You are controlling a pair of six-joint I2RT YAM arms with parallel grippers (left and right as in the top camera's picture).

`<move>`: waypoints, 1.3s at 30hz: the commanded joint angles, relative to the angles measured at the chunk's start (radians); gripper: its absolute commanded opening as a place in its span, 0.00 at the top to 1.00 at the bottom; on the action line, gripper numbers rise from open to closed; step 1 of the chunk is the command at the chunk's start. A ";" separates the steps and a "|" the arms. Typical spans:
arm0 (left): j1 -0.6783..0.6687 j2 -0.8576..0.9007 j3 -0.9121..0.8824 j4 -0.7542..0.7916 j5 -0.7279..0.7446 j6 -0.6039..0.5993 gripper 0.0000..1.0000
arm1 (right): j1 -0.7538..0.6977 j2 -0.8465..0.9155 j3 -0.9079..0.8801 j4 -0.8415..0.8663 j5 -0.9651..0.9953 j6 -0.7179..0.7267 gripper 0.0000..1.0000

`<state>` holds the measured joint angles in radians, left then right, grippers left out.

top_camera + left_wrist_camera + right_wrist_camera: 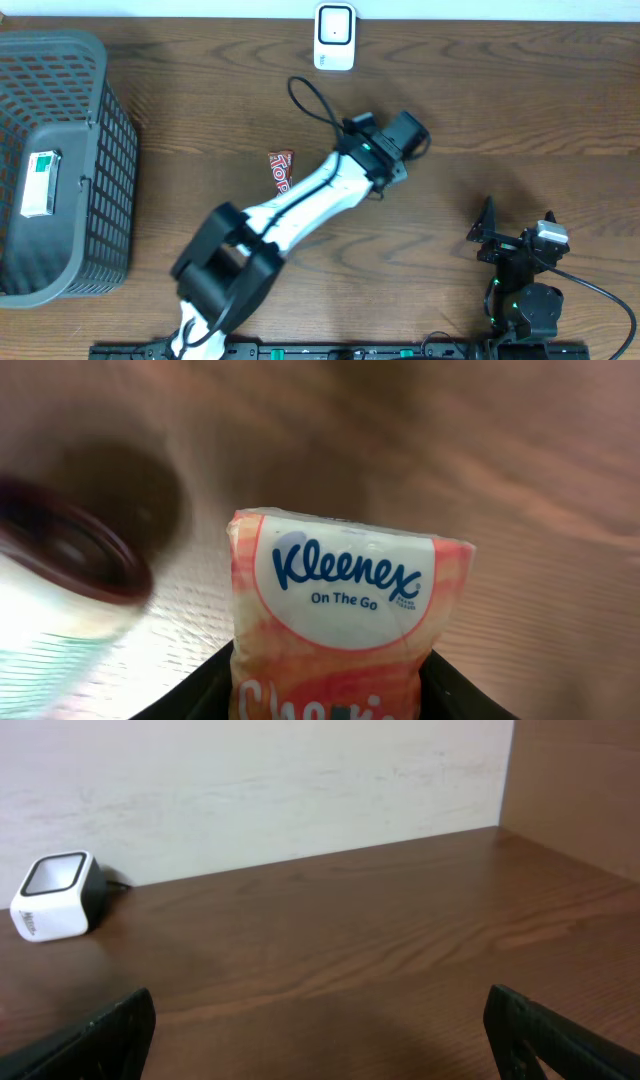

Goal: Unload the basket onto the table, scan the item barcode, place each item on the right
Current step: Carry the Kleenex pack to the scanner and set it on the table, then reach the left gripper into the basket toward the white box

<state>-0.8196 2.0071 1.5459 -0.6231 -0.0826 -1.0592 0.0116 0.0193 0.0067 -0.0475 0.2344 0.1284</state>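
Pinching a Kleenex pack [340, 620], left claw [408, 135] near the scanner [334, 37]; right claw [320, 1030] spread wide over the table [400, 940]

A dark brown wooden table [520, 110] with wavy grain fills the overhead view. A pale, scuffed wall [250, 780] runs along its 12 o'clock edge. In the right wrist view, a wooden side panel [580, 780] meets that wall at 2 o'clock.

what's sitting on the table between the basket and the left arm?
One red-wrapped snack bar, flat on the wood, nearer the left arm than the basket. The rest of that stretch is bare. Only the overhead view shows it.
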 commanded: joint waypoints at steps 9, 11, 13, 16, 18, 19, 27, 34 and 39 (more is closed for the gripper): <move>-0.047 0.161 -0.005 0.009 -0.065 -0.192 0.47 | -0.005 -0.001 -0.001 -0.003 0.000 -0.006 0.01; -0.047 0.151 -0.005 0.021 -0.064 -0.191 0.37 | -0.005 -0.001 -0.001 -0.003 0.000 -0.006 0.01; -0.047 0.136 -0.005 0.036 -0.064 -0.191 0.28 | -0.005 -0.001 -0.001 -0.003 0.000 -0.006 0.01; -0.047 0.102 -0.002 0.069 -0.064 -0.160 0.17 | -0.005 -0.001 -0.001 -0.003 0.000 -0.006 0.01; -0.047 0.072 -0.001 0.095 -0.065 -0.123 0.12 | -0.005 -0.001 -0.001 -0.003 0.000 -0.006 0.01; -0.044 0.053 -0.001 0.110 -0.066 -0.101 0.12 | -0.005 -0.001 -0.001 -0.003 0.000 -0.006 0.01; 0.023 -0.256 0.005 0.175 -0.065 0.254 0.10 | -0.005 -0.001 -0.001 -0.003 0.000 -0.006 0.01; 0.283 -0.657 0.005 0.027 -0.182 0.451 0.10 | -0.005 -0.001 -0.001 -0.003 0.000 -0.006 0.01; 0.643 -0.844 0.005 -0.163 -0.233 0.456 0.09 | -0.005 -0.001 -0.001 -0.003 0.000 -0.006 0.01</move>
<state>-0.3435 1.2293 1.5478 -0.7223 -0.2512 -0.6605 0.0116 0.0193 0.0067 -0.0475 0.2348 0.1284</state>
